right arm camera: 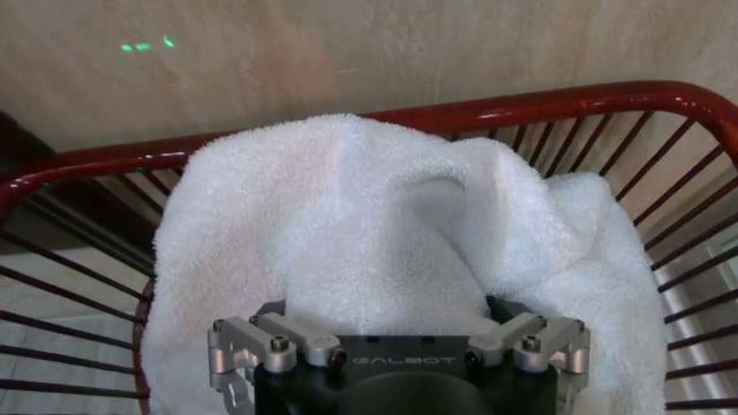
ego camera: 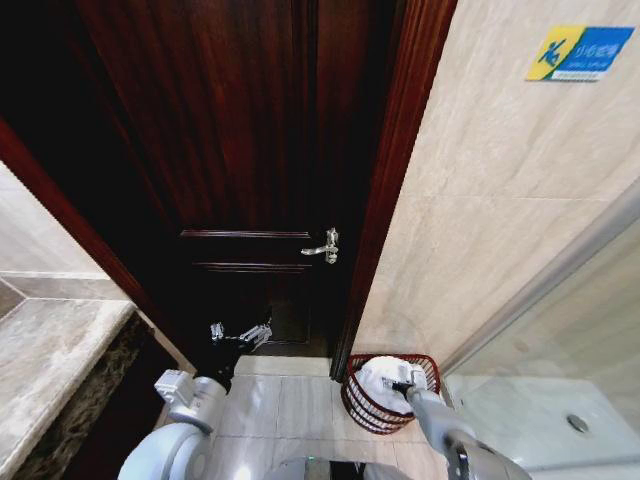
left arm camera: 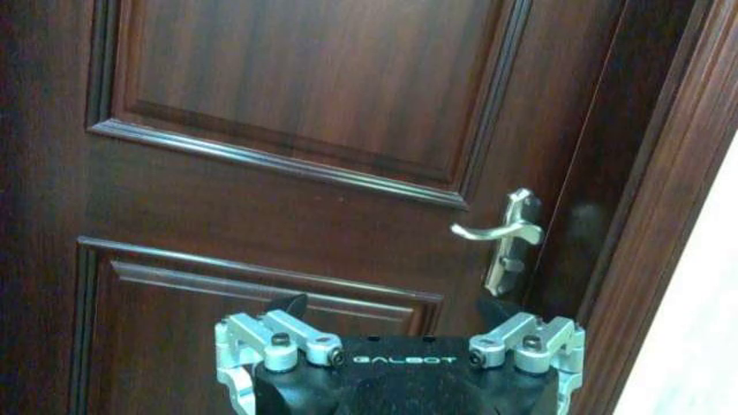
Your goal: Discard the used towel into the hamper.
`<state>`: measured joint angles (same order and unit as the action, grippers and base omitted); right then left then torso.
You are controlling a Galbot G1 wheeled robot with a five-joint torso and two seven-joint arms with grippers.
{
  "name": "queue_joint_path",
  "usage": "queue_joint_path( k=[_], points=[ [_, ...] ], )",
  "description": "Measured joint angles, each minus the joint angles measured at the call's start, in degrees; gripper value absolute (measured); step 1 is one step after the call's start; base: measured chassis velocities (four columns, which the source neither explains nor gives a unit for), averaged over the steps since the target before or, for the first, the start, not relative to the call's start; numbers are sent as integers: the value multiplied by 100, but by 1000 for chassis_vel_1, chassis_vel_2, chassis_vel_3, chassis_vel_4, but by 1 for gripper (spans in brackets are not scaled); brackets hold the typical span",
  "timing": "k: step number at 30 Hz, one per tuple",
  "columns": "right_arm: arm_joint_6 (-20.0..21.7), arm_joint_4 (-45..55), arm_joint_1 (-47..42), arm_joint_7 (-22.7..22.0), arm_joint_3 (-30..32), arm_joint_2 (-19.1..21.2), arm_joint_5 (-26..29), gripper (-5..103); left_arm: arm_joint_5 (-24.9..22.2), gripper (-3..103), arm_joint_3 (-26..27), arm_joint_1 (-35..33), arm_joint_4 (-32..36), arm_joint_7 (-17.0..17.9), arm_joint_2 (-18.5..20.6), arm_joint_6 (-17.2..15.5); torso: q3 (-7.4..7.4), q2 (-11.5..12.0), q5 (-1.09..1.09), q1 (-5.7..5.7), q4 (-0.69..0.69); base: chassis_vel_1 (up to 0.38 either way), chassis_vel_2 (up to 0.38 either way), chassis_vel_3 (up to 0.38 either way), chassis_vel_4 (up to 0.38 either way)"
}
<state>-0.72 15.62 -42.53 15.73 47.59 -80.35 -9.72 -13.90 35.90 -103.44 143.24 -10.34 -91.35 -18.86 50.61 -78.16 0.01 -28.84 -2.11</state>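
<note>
The hamper (ego camera: 358,404), a small round reddish-brown wire basket, stands on the tiled floor against the beige wall, right of the door. The white used towel (ego camera: 378,380) lies bunched inside it, one fold draped over the rim (right arm camera: 104,160). My right gripper (ego camera: 406,385) hangs over the hamper's opening. In the right wrist view its fingers (right arm camera: 503,309) stand wide apart, with the towel (right arm camera: 381,225) bulging between them. My left gripper (ego camera: 240,333) is held up in front of the dark door, open and empty (left arm camera: 392,307).
A dark wooden door (ego camera: 250,150) with a silver lever handle (ego camera: 325,246) fills the middle, the handle some way off, up and to the right of my left gripper (left arm camera: 502,233). A marble counter (ego camera: 50,350) is at the left. A glass shower partition (ego camera: 560,330) is at the right.
</note>
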Motion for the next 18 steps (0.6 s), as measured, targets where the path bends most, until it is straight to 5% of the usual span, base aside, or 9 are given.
queue_joint_path(
  k=[3,6,11,18],
  points=[
    [-250,328,-244,120,-36,-57,45,100,0,99,0,0,0,0,0,0,0,0,0,0,0,0,0,0,0],
    [-1410,1331,-1114,726,-145,-78,163,100,0,99,0,0,0,0,-1,0,0,0,3,0,2,0,0,0,0],
    [-1256,2931,-1977,1327,-362,153,1264,100,0,99,-1,0,0,0,0,0,-1,-1,-7,2,3,0,0,0,0],
    [-1155,3220,-1844,1204,-368,151,1793,100,0,99,0,0,0,0,-1,0,-1,-1,-1,2,1,0,0,0,0]
  ],
)
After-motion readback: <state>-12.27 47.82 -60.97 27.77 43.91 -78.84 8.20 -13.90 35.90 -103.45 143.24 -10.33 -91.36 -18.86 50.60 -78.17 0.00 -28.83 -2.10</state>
